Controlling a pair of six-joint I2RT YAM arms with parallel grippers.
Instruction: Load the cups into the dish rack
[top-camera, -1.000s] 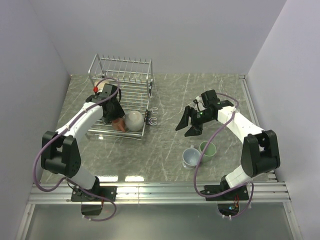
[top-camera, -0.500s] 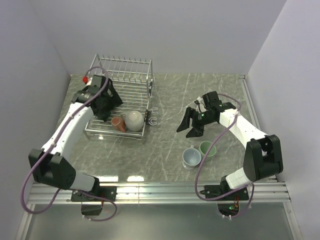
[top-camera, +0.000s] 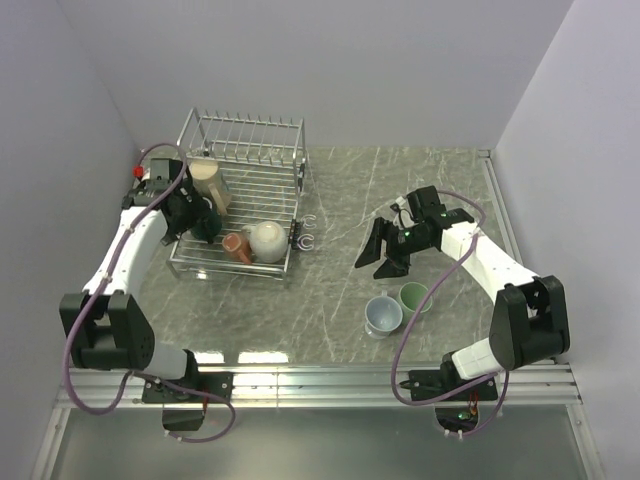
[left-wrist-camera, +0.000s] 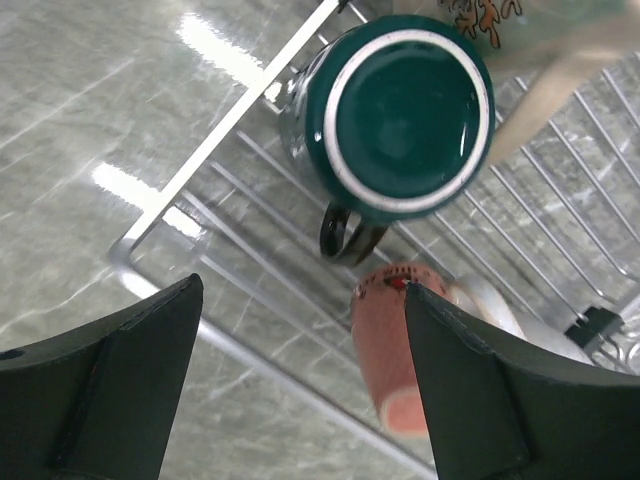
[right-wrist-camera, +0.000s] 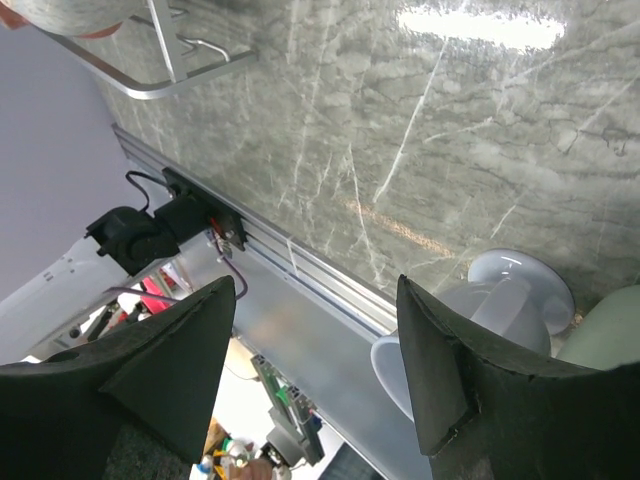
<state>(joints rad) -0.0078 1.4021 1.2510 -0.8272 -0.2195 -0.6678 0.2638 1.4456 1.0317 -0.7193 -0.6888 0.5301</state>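
Dish rack (top-camera: 243, 175) stands far-left on the table (top-camera: 340, 200). It holds four mugs: tall tan mug (top-camera: 210, 185), cream mug (top-camera: 268, 241), red-brown mug (top-camera: 238, 247), and dark green mug (left-wrist-camera: 405, 110), base-up by the rack's edge rail.

My left pincer (left-wrist-camera: 300, 390) hangs over the dark green mug, jaws spread, holding nothing. My right pincer (top-camera: 385, 252) is spread and empty too, over bare table.

Blue-grey mug (top-camera: 383, 315) and pale green mug (top-camera: 415, 297) sit side by side near it.

Judgement: four of six loaded, and fetching the fifth is the step in hand. Next the right pincer should drop onto the blue-grey mug and straddle one wall without nudging its neighbour.
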